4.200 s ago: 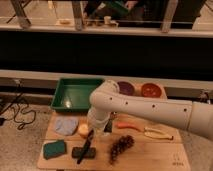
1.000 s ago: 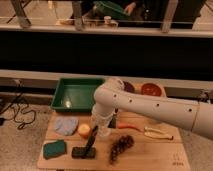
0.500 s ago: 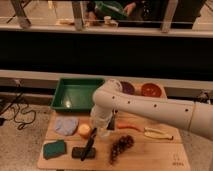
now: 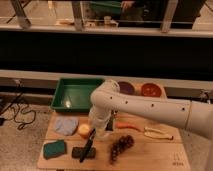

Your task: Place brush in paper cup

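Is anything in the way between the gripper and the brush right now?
Nothing visible does. The gripper sits low over the wooden board, right at the upper end of the brush handle; a separate black block lies nearer the camera. The round orange object lies beside the handle, not between the two.

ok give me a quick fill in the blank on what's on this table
1. The hand sits low over the board, by the black brush's thin ___.
2. The teal ___ lies on the board near the separate black block.
3. The tray at the back is coloured ___.
Missing words: handle; sponge; green.
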